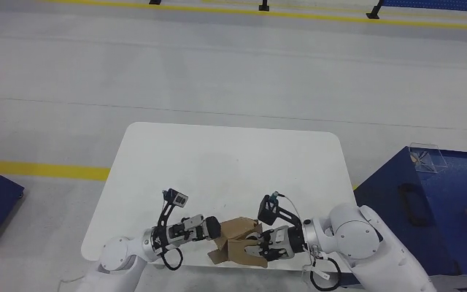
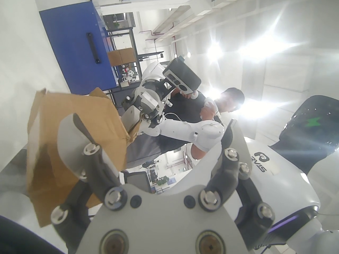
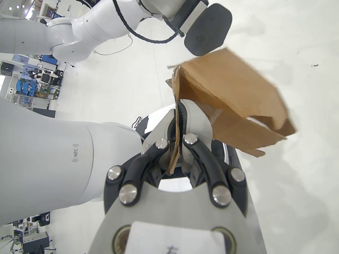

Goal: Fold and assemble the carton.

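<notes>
At table (image 1: 219, 153) front, right hand (image 3: 178, 109) pinching carton (image 3: 233, 88), left hand (image 1: 210, 228) spread wide.

We are looking at a large robotics workshop hall. A white rounded-corner table (image 1: 219, 157) stands on a smooth pale grey floor (image 1: 219, 66), and a yellow painted floor line (image 1: 219, 10) runs well ahead of the left gripper (image 1: 213, 228). A blue metal cabinet (image 1: 416, 208) sits off to the outer side of the right gripper (image 1: 253, 250). Past that gripper, black metal shelving (image 2: 133, 42) holds brown cardboard boxes (image 2: 121, 56) beneath white ceiling ducts (image 2: 174, 17) and glaring ceiling lamps (image 2: 214, 51).
</notes>
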`<state>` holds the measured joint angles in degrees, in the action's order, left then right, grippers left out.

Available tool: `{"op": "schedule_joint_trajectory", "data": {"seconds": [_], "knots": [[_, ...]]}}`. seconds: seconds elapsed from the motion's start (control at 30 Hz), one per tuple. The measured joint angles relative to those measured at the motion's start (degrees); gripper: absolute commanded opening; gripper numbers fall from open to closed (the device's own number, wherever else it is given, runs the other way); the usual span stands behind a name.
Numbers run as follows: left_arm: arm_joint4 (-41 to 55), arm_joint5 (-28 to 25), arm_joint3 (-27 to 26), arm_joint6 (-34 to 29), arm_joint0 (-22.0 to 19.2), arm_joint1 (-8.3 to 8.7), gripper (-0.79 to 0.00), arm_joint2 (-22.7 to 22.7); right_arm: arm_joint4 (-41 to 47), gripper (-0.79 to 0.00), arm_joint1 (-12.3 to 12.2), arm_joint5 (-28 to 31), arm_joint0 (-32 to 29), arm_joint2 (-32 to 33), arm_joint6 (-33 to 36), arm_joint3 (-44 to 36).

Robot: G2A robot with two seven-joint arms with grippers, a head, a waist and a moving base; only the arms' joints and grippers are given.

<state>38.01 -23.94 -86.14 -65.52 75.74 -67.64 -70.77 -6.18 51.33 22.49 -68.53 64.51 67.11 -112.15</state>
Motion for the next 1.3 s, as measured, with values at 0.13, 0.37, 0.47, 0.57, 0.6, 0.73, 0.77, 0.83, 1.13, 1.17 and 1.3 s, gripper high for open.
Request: {"op": "schedule_joint_trajectory", "data": {"seconds": [0.13,0.37,0.47,0.57,0.6,0.73,0.77,0.83,1.13,1.17,1.3], "knots": [[-0.06,0.16,0.02,-0.08,-0.01,0.0,0.0,0.02,-0.01,-0.785,0.0,0.0,-0.01,0.0,-0.01,-0.01],[-6.55,-6.09,-2.59,5.87,1.12,0.51,0.0,-3.9,0.61,-0.785,-0.08,-1.1,-0.73,0.99,-3.24,0.05],[-14.51,-10.07,-6.05,9.03,2.85,1.12,0.0,-7.15,1.47,-0.785,-0.19,-1.6,-0.75,1.67,-3.33,0.56],[-24.98,-12.39,-10.19,10.64,4.56,1.77,0.0,-10.0,3.48,-0.785,-0.28,-1.95,-0.79,2.38,-3.38,1.31],[-29.54,-12.77,-11.89,10.93,5.2,2.02,0.0,-10.92,4.79,-0.785,-0.33,-1.99,-0.74,2.78,-3.25,1.73],[-40.8,-12.15,-16.31,11.2,7.52,2.65,0.0,-12.59,9.88,-0.785,-0.46,-2.18,-0.54,4.15,-2.67,3.18],[-41.99,-11.43,-16.93,10.97,7.93,2.77,0.0,-12.81,10.91,-0.785,-0.48,-2.12,-0.45,4.37,-2.34,3.45],[-44.58,-9.19,-18.04,10.45,8.52,3.07,0.0,-13.41,12.46,-0.785,-0.54,-1.88,-0.24,4.66,-1.56,3.88],[-52.6,-2.37,-19.85,11.28,8.66,3.49,0.0,-10.67,12.25,-0.785,-0.54,-1.63,0.12,3.85,-1.17,4.28],[-52.83,-2.17,-19.78,11.43,8.6,3.51,-0.009,-10.32,12.29,-0.785,-0.52,-1.6,0.17,3.66,-1.14,4.28],[-54.63,-0.76,-19.52,11.5,8.1,3.65,-0.058,-8.89,12.44,-0.785,-0.42,-1.42,0.45,2.62,-0.69,3.86]]}}
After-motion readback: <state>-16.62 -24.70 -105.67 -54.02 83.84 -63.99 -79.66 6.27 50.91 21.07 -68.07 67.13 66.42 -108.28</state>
